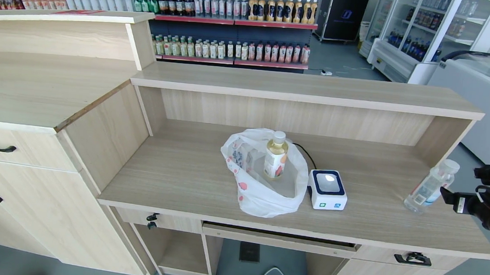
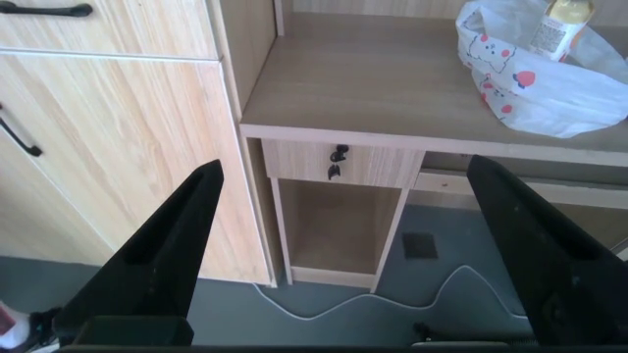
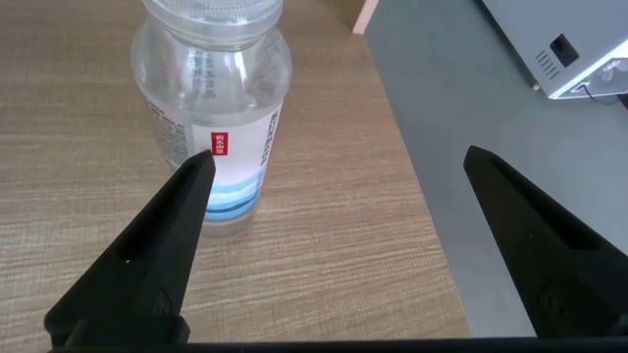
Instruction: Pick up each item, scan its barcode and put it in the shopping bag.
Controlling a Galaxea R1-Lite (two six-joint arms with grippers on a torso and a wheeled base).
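Note:
A clear water bottle (image 1: 431, 185) with a blue-and-white label stands upright on the wooden counter (image 1: 191, 172) near its right end, and is also seen as the water bottle (image 3: 214, 108) close up. My right gripper (image 1: 460, 200) is open just to the right of it, off the counter's edge; the fingers (image 3: 147, 265) are spread and the bottle is ahead of them, not between them. A white shopping bag (image 1: 264, 173) sits mid-counter with a yellow drink bottle (image 1: 276, 155) standing in it. The white barcode scanner (image 1: 327, 189) rests right of the bag. My left gripper (image 2: 343, 265) hangs open above counter height, at the left front.
The counter has a raised back ledge (image 1: 309, 88) and a side wall (image 1: 447, 138) at the right. A taller cabinet (image 1: 36, 97) stands to the left. The scanner's cable (image 1: 304, 152) runs behind the bag. Drawers (image 2: 334, 162) sit under the counter. Shelves of drinks (image 1: 235, 29) are behind.

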